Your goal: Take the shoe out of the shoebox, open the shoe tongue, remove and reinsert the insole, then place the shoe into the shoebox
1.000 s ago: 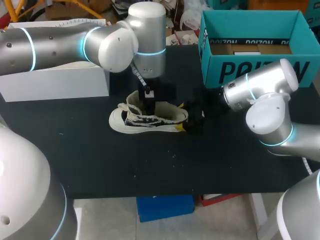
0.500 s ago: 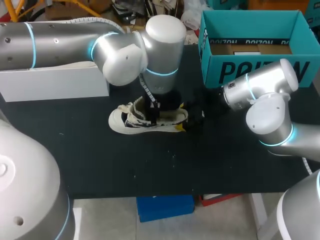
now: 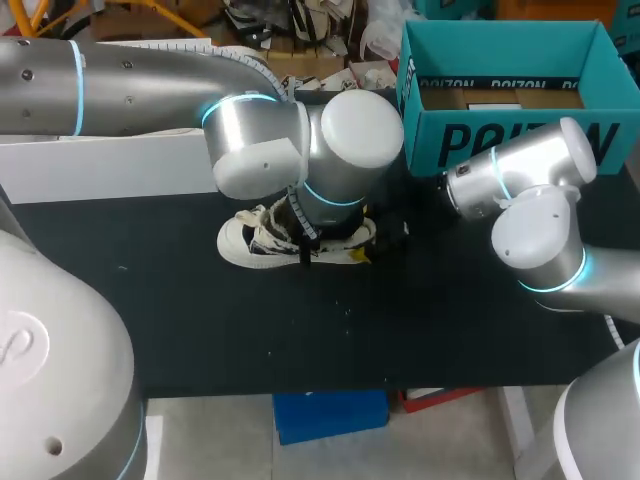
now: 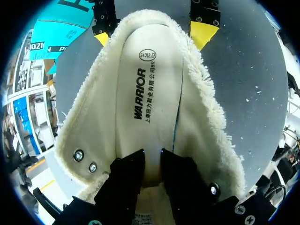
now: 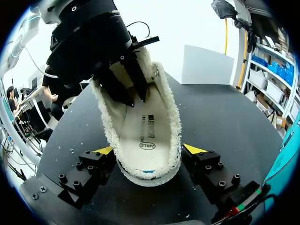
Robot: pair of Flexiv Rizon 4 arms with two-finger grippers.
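Two changes in the last second. The left arm [image 3: 258, 150] swung right, so from overhead its wrist now covers the heel half of the shoe [image 3: 243, 242]. The left gripper [image 4: 152, 155] is still in the shoe's opening and now has its tips on the insole [image 4: 150, 84] toward the toe end. Its fingers are almost together with a strip of insole in the gap; it looks like a pinch, but the tips are a little apart.

The right gripper [image 5: 149, 149] hasn't moved and is clamped on the fleecy heel from both sides. The shoe is in the same spot, on its sole mid-table [image 3: 200, 320] with its toe to my left, well apart from the teal shoebox [image 3: 500, 140].
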